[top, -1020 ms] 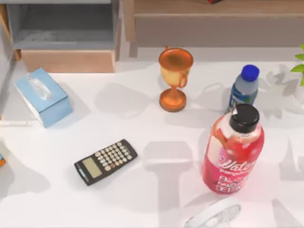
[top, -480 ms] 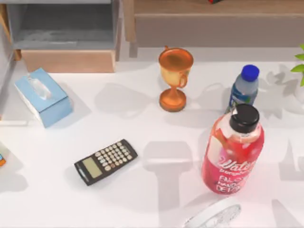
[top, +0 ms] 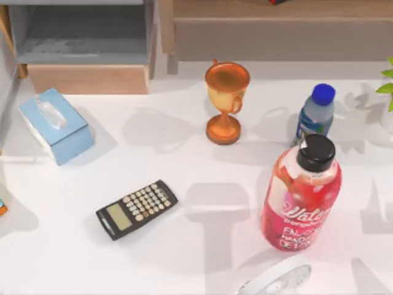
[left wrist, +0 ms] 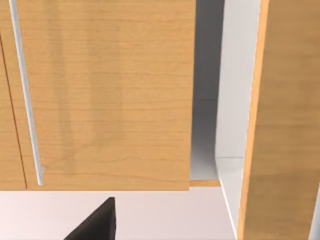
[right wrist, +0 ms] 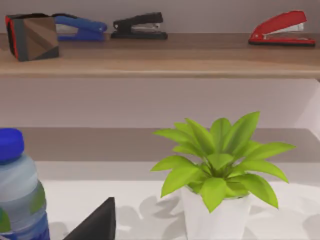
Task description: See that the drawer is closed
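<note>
Standing pulled out at the far left of the table, the drawer [top: 86,46] shows its grey floor, with nothing to see in it, and its tan front panel faces the tissue box [top: 55,125] — so I judge the closing is not yet done. A push on this panel, straight toward the back, seems the needed move. For both grippers I cannot tell the state — the left wrist view looks at wooden cabinet fronts, the right at a potted plant [right wrist: 220,170] and a blue-capped bottle [right wrist: 17,190].

White lettering runs across the label of the red bottle [top: 300,196] at the near right of the table; its first word appears to read "Water", and the lines beneath are too blurred to read.
</note>
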Robot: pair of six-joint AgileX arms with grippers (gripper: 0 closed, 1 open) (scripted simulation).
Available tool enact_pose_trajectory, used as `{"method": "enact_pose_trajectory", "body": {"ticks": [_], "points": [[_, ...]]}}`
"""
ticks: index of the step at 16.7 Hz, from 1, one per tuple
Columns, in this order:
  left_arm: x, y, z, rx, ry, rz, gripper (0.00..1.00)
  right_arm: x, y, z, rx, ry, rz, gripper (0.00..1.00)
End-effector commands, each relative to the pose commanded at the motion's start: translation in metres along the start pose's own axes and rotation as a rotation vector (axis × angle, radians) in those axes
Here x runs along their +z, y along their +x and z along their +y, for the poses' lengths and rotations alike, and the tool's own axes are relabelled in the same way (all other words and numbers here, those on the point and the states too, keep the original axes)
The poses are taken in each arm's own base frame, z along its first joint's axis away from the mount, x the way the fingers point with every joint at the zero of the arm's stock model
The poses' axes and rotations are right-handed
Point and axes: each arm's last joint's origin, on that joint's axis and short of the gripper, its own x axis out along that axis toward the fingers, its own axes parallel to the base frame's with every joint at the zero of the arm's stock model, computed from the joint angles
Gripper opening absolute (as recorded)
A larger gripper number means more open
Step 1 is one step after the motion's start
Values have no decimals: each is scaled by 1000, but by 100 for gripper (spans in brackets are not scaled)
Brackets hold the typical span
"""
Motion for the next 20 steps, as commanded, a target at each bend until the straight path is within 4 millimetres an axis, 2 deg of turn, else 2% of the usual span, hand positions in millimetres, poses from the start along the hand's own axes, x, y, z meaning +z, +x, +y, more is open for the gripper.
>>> {"method": "enact_pose_trajectory", "body": {"ticks": [4,17,20], "points": [[0,1,0,0,0,0,100,0,0,0,0,0,0,100],[0,1,0,0,0,0,2,0,0,0,0,0,0,100],[0,1,0,0,0,0,0,0,0,0,0,0,0,100]]}}
